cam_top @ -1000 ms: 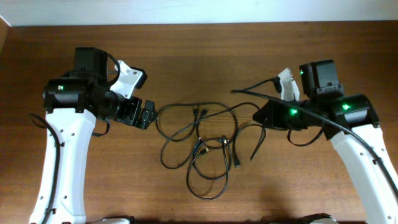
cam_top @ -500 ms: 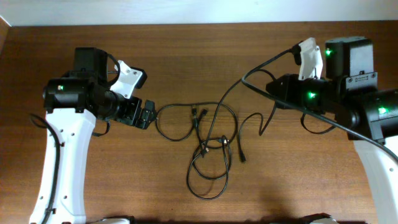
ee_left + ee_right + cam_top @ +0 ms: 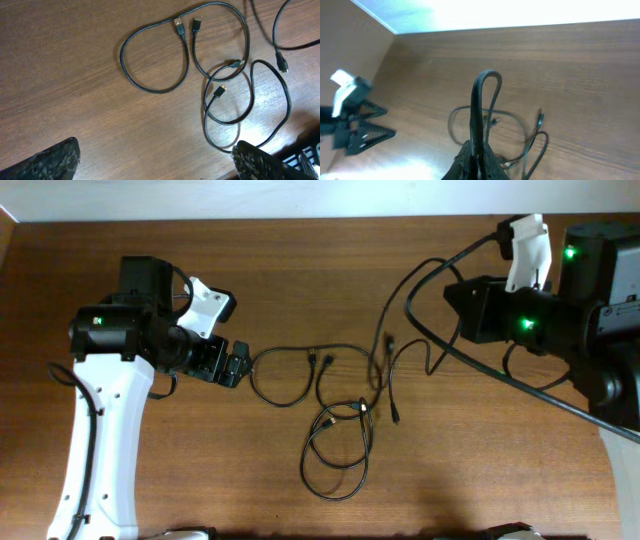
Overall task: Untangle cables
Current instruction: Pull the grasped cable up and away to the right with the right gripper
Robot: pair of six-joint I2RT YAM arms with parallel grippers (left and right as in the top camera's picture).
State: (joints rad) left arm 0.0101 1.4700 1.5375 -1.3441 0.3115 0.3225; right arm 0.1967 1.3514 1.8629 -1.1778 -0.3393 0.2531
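Observation:
Several thin black cables lie in the middle of the table. One forms a loop just right of my left gripper; another forms a double coil nearer the front. In the left wrist view the loop and the coil lie ahead of my open, empty left gripper. My right gripper is raised at the far right. It is shut on a black cable whose bend sticks out beyond the jaws. Cord ends hang from it down to the pile.
The wooden table's far edge meets a white wall. Thicker black cables run along the right arm. The left arm's white body covers the left side.
The right arm has risen and moved back and to the right with the cable in its jaws. The pile has been drawn out and one cord lifted off it. The left arm has not moved.

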